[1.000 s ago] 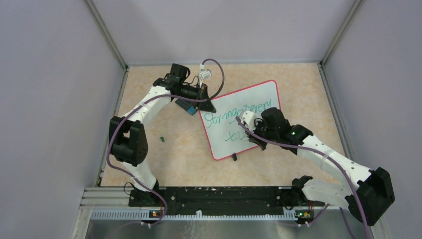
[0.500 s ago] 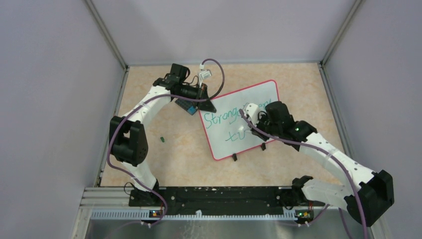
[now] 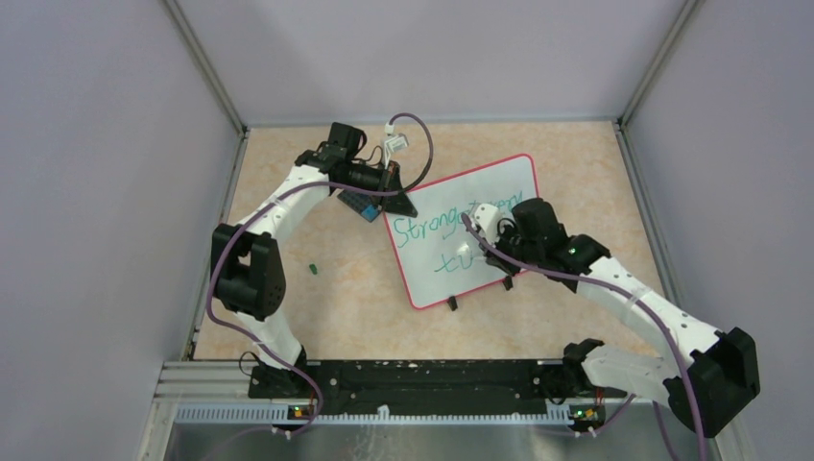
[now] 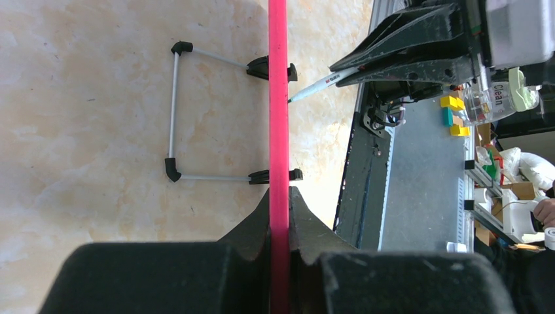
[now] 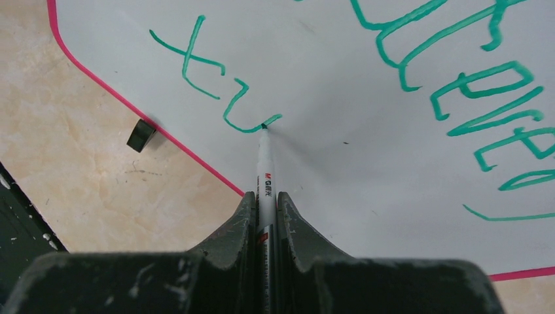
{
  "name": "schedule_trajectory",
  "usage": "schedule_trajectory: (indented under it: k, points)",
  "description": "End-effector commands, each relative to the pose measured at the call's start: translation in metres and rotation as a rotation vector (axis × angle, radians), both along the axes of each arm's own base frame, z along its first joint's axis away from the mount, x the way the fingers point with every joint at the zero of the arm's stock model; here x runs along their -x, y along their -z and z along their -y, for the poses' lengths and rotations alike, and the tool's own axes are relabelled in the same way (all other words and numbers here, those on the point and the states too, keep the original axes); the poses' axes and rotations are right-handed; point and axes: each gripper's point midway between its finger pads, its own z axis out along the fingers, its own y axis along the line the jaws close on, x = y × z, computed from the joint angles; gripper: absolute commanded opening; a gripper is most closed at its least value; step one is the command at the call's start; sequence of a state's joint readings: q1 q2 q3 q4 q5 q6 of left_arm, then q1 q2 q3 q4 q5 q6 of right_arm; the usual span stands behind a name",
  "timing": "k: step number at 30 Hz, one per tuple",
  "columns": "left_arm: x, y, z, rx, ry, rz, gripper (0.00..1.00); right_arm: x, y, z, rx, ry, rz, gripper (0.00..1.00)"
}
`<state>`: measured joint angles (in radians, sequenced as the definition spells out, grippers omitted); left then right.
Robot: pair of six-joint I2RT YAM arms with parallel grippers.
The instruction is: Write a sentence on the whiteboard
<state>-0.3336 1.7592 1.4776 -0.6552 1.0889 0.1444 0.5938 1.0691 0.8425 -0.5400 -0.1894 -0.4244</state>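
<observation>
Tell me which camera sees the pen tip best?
The right wrist view: the pen sits centre, tip touching green writing on the whiteboard. Left wrist shows it small and far; the top view hardly shows it.

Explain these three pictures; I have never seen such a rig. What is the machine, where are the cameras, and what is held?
Two white-and-black robot arms are bolted at the near edge of a tan table. The wide picture looks down from above and behind them; the other two come from a camera on each wrist. On the table rests a large white whiteboard with a red-pink rim, carrying green handwriting. The left gripper is shut on that rim. The right gripper is shut on a white marker pen, its tip touching the board at the end of a green stroke. Nearby sit a small dark-grey plate with blue blocks and a tiny green piece, too small to identify.
</observation>
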Motion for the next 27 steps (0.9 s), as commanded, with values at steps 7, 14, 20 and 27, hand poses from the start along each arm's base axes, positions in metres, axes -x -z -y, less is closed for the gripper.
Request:
schedule_trajectory:
  k: [7,14,20,27]
  points:
    - [0.001,0.021,0.003,-0.050,0.024,0.010,0.00,0.009,0.022,0.011,0.049,-0.013,-0.035,0.00]
    - [0.001,0.019,0.003,-0.048,0.024,0.013,0.00,0.002,-0.008,0.012,0.034,0.005,0.027,0.00]
    - [0.001,0.019,0.003,-0.047,0.026,0.016,0.00,0.006,-0.030,0.008,-0.007,-0.013,0.037,0.00]
    - [0.002,0.019,0.002,-0.047,0.027,0.018,0.00,-0.006,-0.027,0.014,-0.015,0.043,0.064,0.00]
